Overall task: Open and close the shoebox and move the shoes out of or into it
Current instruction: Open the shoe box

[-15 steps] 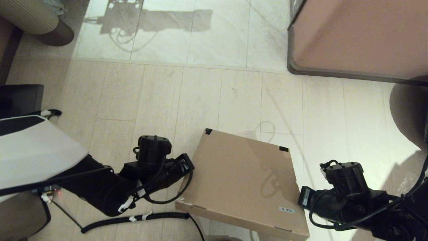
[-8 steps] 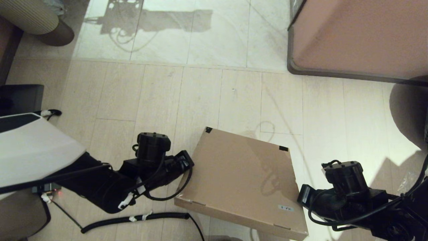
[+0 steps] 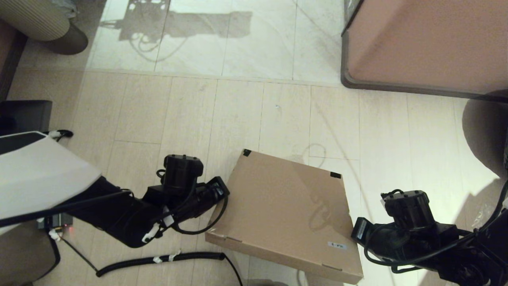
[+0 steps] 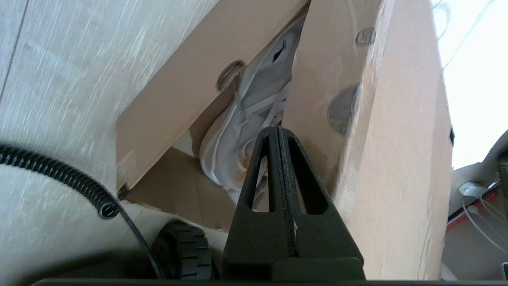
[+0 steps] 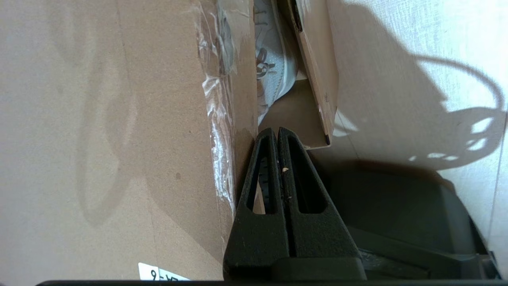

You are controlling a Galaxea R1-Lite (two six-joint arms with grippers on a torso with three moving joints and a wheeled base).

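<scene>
Both grippers, left [image 4: 278, 131] and right [image 5: 278, 133], jaws pressed together, sit under opposite edges of the shoebox [image 3: 283, 210] lid.

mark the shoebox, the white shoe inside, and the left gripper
shoebox [image 3: 283, 206], head view, middle of lid top.
white shoe [image 4: 232, 153], left wrist view, side showing through the lid gap.
left gripper [image 4: 276, 129], left wrist view, closed fingertips.

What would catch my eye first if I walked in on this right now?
Probably the brown shoebox on the pale floor, its lid tipped up at the near edge. A black gripper sits at each side of it: the left gripper and the right gripper, both with fingers pressed together, tucked under the lid's side flaps. Through the gaps, white shoes show inside.
</scene>
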